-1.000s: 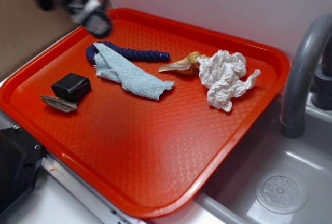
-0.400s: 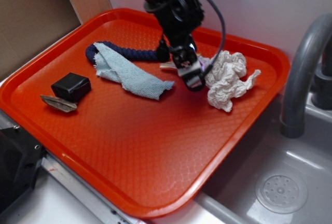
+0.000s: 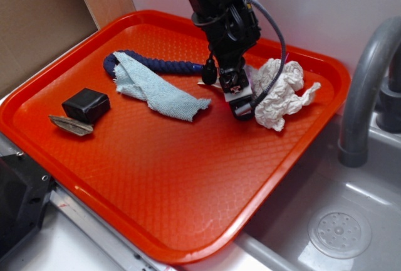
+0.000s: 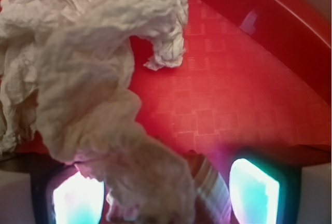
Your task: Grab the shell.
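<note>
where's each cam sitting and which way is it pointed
exterior: fixed, above the tray's near corner, looking down across the red tray to the wall; shows arm and gripper.
wrist: on the gripper, looking down close; its fingers glow at the bottom edge.
shared: crumpled paper, tray.

The claw (image 3: 238, 95) now sits low on the tray (image 3: 156, 177), down over the spot between rope end and paper, where a second ago it hung blurred above the far left corner and a moment later was descending. The paper wad (image 3: 279, 92) on the claw's right is pushed: its lobes sit a little further right and its tail points higher. The shell (image 3: 207, 83) is almost hidden under the claw; only a pale tip shows at its left. In the wrist view a striped form (image 4: 207, 187), possibly the shell, lies between the fingers.
</note>
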Available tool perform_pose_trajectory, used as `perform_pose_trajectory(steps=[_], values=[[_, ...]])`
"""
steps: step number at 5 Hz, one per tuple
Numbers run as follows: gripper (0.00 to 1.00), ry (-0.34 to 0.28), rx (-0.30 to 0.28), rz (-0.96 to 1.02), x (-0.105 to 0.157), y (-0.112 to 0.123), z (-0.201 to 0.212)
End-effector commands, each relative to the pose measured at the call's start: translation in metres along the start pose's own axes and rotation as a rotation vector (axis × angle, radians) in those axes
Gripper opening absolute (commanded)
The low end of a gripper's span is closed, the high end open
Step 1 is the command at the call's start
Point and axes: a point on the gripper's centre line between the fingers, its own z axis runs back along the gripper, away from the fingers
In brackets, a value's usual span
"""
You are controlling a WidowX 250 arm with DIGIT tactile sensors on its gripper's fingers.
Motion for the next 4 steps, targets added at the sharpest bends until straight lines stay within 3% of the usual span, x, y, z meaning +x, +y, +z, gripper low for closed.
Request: perform_pose_trajectory(steps=[1, 2, 3, 4], values=[[0.00, 0.015, -0.006, -0.043, -0.010, -0.019, 0.013], [0.00, 0.041, 0.076, 0.071, -0.019, -0.001, 0.058], [0.00, 0.093, 0.161, 0.309, -0.037, 0.020, 0.112], [0.00, 0.120, 0.212, 0.553, -0.054, 0.023, 0.167]])
